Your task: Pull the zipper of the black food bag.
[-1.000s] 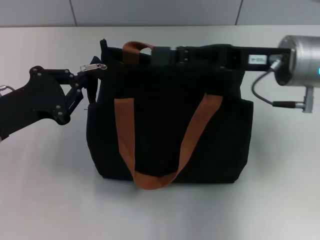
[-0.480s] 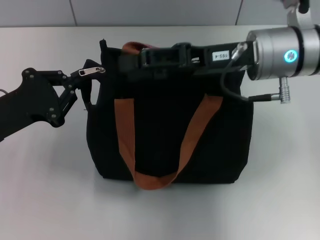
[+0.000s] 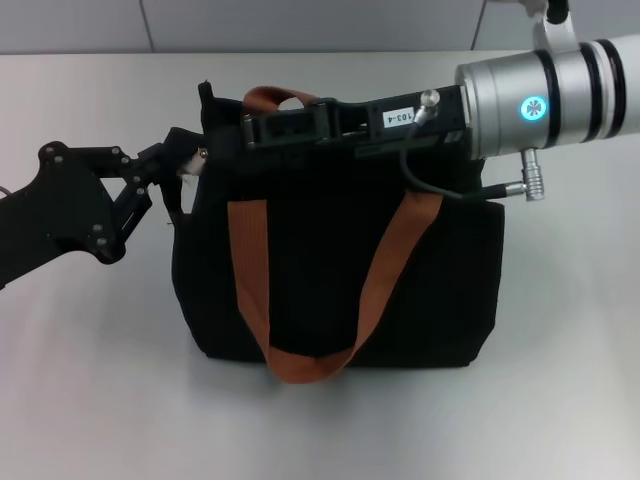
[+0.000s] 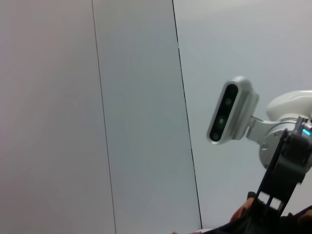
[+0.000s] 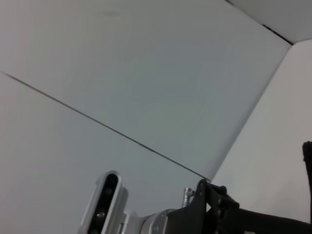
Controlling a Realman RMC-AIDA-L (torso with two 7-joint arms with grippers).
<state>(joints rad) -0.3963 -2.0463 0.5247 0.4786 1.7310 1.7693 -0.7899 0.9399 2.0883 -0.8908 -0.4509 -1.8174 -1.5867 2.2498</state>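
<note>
The black food bag (image 3: 330, 270) stands upright mid-table with two orange-brown handles (image 3: 250, 290). My left gripper (image 3: 180, 160) is at the bag's top left corner and is shut on the fabric there. My right gripper (image 3: 250, 130) reaches in from the right and lies along the bag's top edge, its tip near the left end. Only a small silver bit of the zipper pull (image 3: 203, 152) shows between the two grippers. The left wrist view shows the right gripper's body (image 4: 282, 170) and a sliver of the bag (image 4: 292, 223). The right wrist view shows the left gripper (image 5: 214, 207).
The bag stands on a pale grey table (image 3: 90, 380) with a wall behind it. The other arm's wrist camera shows in each wrist view (image 4: 229, 117) (image 5: 105, 200). The right arm's silver wrist (image 3: 560, 90) and its cable (image 3: 450, 190) hang over the bag's right top.
My right arm has moved left along the bag's top edge, its gripper now near the left end. The silver pull, plain at the corner before, is mostly covered. My left gripper barely moved.
</note>
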